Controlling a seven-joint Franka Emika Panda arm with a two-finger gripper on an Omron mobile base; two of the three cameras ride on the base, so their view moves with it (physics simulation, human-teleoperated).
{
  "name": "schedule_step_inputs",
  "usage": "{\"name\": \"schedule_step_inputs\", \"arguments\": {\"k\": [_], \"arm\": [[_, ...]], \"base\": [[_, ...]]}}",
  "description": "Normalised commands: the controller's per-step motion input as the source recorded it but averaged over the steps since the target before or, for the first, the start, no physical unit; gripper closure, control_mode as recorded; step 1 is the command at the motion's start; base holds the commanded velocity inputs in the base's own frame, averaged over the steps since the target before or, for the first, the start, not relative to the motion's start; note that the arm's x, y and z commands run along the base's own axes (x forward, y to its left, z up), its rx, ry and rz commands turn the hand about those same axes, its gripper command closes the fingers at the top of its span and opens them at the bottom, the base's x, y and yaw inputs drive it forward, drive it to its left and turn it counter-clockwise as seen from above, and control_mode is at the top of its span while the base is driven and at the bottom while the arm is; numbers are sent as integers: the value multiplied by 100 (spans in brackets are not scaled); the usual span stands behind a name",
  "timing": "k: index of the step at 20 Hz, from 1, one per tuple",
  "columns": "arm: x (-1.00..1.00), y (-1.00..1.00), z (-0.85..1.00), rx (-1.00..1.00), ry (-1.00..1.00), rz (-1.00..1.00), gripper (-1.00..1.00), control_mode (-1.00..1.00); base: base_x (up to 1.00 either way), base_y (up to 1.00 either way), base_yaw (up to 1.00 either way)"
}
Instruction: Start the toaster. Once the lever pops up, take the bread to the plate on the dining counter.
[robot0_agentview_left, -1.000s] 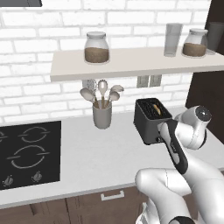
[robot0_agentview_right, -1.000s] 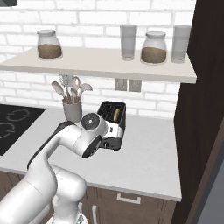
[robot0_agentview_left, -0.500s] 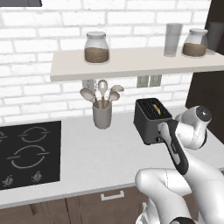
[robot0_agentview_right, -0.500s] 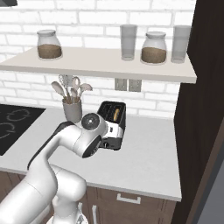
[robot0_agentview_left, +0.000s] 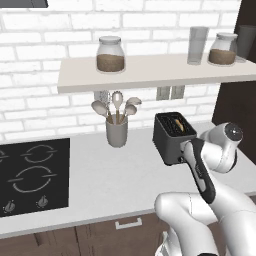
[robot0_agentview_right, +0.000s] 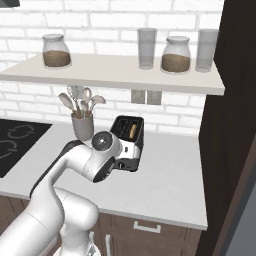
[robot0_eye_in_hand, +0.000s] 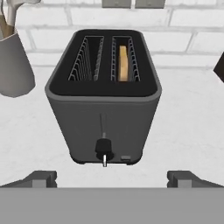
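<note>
We find the toaster (robot0_eye_in_hand: 103, 94) standing upright on the grey table (robot0_agentview_left: 115, 175), close to the white brick wall (robot0_agentview_left: 45, 95) and just beside the utensil holder (robot0_agentview_left: 116, 131). Its narrow end face, carrying the lever slot and the knob (robot0_eye_in_hand: 104, 151), is turned toward the arm; we judge this orientation is what allows a straight frontal approach.

The bread (robot0_eye_in_hand: 123, 64) sits on edge in the right-hand slot as the hand view presents it, its top edge near the slot mouth; the left-hand slot is vacant. The slice is thus placed for toasting, not for lifting.

The gripper (robot0_eye_in_hand: 112, 177) is held level with the base of the end face, close in front of it and apart from it. The jaws stand fully open and hold nothing, one tip to either side of the knob's line. We judge this spread lets the hand meet the control without closing on it.

The knob lies low on the face. We cannot tell from these views whether the lever is latched down or the toaster running.
</note>
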Motion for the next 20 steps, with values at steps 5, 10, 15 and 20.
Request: {"name": "schedule_step_inputs", "arguments": {"k": [5, 10, 15, 20], "arm": [[0, 11, 0, 0, 0, 0, -100, -100], [0, 4, -2, 0, 0, 0, -100, -100], [0, 4, -7, 0, 0, 0, -100, -100], [0, 0, -26, 0, 0, 0, -100, -100]], "base": [[0, 0, 0], [0, 0, 0], [0, 0, 0], [0, 0, 0]]}}
